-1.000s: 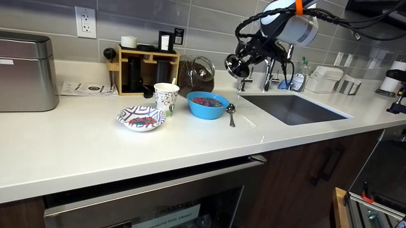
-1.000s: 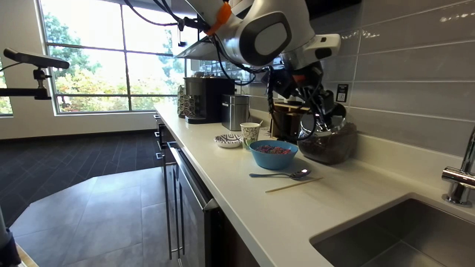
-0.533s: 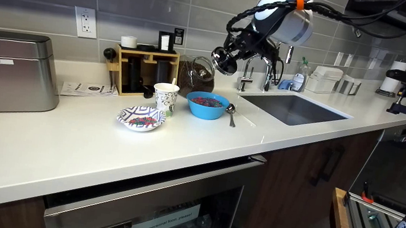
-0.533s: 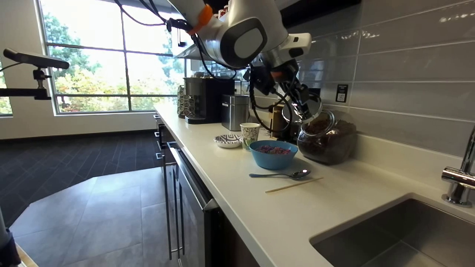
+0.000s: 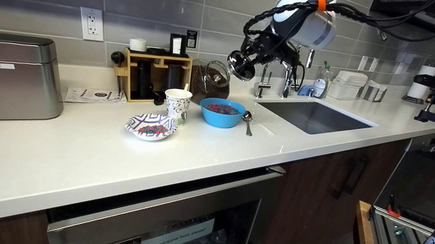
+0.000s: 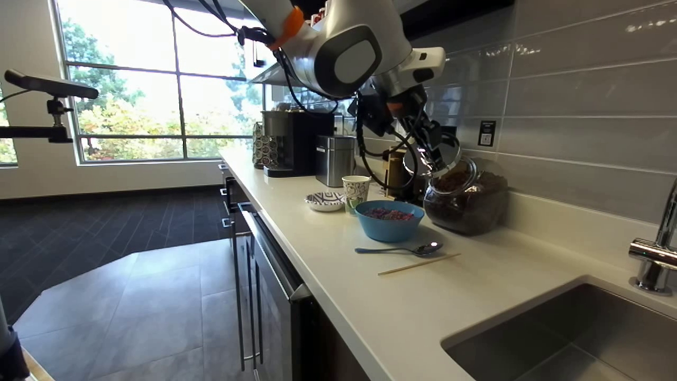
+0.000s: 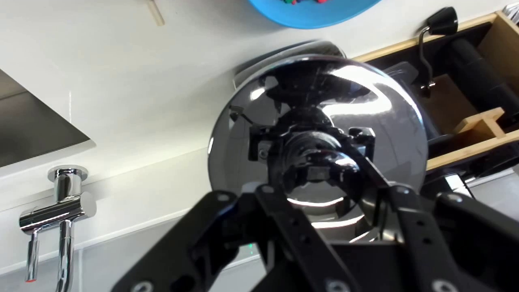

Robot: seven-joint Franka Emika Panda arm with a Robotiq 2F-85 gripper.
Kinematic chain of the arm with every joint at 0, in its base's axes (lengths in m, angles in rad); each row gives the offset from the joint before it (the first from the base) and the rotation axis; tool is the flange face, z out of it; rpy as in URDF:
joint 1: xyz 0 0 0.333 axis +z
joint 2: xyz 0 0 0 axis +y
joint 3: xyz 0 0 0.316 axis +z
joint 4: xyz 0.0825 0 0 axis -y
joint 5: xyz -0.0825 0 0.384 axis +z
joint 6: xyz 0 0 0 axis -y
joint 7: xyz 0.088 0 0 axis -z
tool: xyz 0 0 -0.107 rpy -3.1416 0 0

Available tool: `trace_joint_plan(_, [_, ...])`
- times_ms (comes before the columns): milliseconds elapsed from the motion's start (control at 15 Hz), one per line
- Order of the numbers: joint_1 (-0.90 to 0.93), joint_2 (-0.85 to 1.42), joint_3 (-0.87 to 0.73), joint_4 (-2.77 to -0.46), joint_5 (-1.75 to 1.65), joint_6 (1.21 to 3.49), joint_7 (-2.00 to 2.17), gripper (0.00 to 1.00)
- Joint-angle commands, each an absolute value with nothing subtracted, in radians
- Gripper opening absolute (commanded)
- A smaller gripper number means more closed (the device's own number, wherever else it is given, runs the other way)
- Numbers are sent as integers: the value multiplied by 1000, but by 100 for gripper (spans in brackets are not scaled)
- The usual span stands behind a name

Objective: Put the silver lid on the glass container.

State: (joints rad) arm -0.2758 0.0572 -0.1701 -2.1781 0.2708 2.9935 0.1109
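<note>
My gripper (image 7: 322, 188) is shut on the knob of the silver lid (image 7: 239, 158), whose round shiny face fills the middle of the wrist view. The lid also shows in both exterior views (image 5: 242, 65) (image 6: 450, 151), held tilted in the air. The glass container (image 5: 207, 85) is a squat clear jar with dark reddish-brown contents, standing against the backsplash. Its round open mouth faces outward at a slant. In an exterior view the jar (image 6: 468, 209) is just right of and below the lid. In the wrist view the lid hides most of it.
A blue bowl (image 6: 389, 230) of colourful bits stands in front of the jar, with a spoon (image 6: 402, 250) and a thin stick (image 6: 418, 264) beside it. A paper cup (image 5: 178, 104), a patterned dish (image 5: 138, 122), a wooden organizer (image 5: 159, 59), the sink (image 5: 313, 117) and a faucet (image 5: 262, 87) are nearby.
In both exterior views my gripper and the lid have moved left over the last second, uncovering the jar's mouth in one of them. In the last half second they barely moved.
</note>
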Motion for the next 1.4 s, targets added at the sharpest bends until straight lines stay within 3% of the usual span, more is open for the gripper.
trace_joint_plan(0, [-278,77,-155,-2155,317,3013,65,21])
trace_joint_plan(533, [-300,165,-97,-2024,522,3021,-116,21])
trace_joint_plan(1333, [-325,307,-87,-1899,547,3010,-140,21])
